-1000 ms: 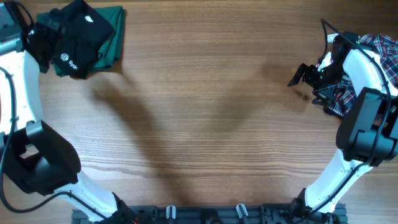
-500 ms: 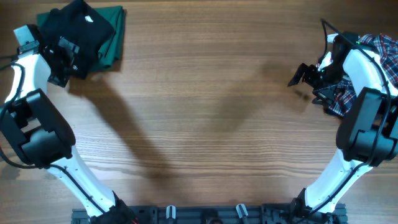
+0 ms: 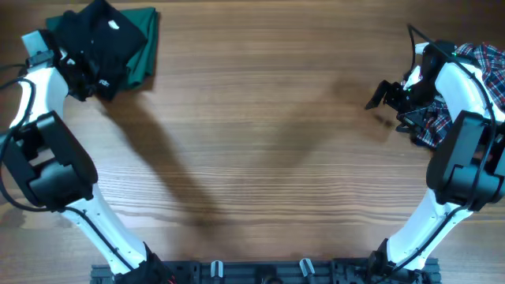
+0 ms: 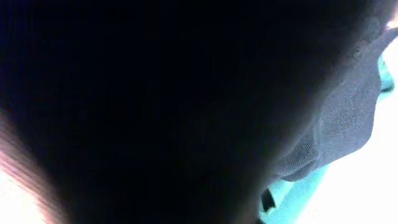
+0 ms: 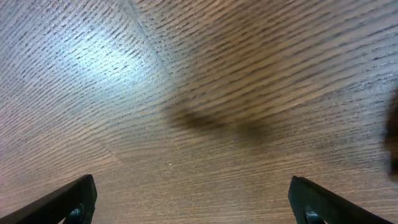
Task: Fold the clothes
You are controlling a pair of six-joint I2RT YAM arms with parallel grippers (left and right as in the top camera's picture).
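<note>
The clothes, a black polo shirt (image 3: 106,35), lie bunched on a green garment (image 3: 146,49) at the table's far left corner. My left gripper (image 3: 88,79) is pressed into the shirt's lower left edge, its jaws closing on the fabric. Black cloth (image 4: 155,93) fills the left wrist view and hides the fingers, with a sliver of green (image 4: 298,199) at the lower right. My right gripper (image 3: 379,96) hovers open over bare wood at the far right. In the right wrist view its fingers (image 5: 81,198) stand wide apart around the gripper's middle (image 5: 196,205), with nothing between them.
A red-white-blue plaid shirt (image 3: 483,57) lies heaped at the right edge, partly under the right arm. The wooden tabletop (image 3: 260,142) stretches between the two arms. A black rail (image 3: 260,272) runs along the front edge.
The left arm came down onto the black shirt's lower left corner and its jaws are closing on the fabric. The right arm has not moved.
</note>
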